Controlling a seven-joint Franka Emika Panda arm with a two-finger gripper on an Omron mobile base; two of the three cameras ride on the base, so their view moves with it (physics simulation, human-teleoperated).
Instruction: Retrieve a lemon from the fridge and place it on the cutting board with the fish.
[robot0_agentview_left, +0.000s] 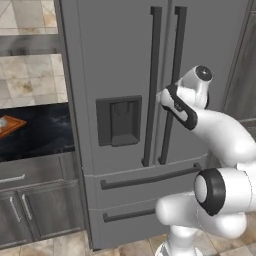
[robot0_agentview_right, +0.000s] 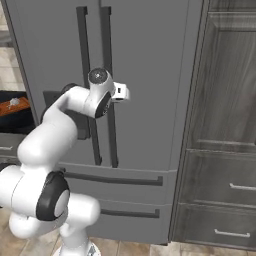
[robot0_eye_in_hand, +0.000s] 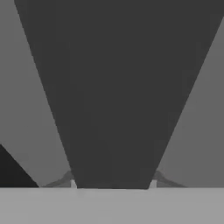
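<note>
Left base view gives me the fridge (robot0_agentview_left: 125, 75) as the biggest thing before me, a tall grey French-door unit with both doors shut, two long dark handles side by side, a recessed dispenser panel (robot0_agentview_left: 119, 120) at about 9 o'clock from my hand, and two drawers below. Grey base cabinets (robot0_agentview_left: 35, 210) stand at 9 o'clock of the fridge, carrying a dark worktop (robot0_agentview_left: 37, 132). On that worktop, at the far 9 o'clock edge of the picture, sits the cutting board (robot0_agentview_left: 10, 125) with the small pale fish (robot0_agentview_right: 14, 102) on it. Tall dark wood cabinets (robot0_agentview_right: 225, 125) stand at 3 o'clock of the fridge.

My hand is pressed up to the right door handle (robot0_agentview_left: 172, 85); in the hand view that handle (robot0_eye_in_hand: 116, 87) is a broad dark bar running straight between my fingers (robot0_eye_in_hand: 113, 186), which stand apart with one tip on either side of it. Whether they have closed onto it I cannot tell.

I judge the step to be opening the fridge door, with the task barely begun. The lemon is presumably inside, behind the shut doors. Next I would need a firm hold on the handle, then a pull along the door's arc.

No brand, label or writing is readable anywhere.
</note>
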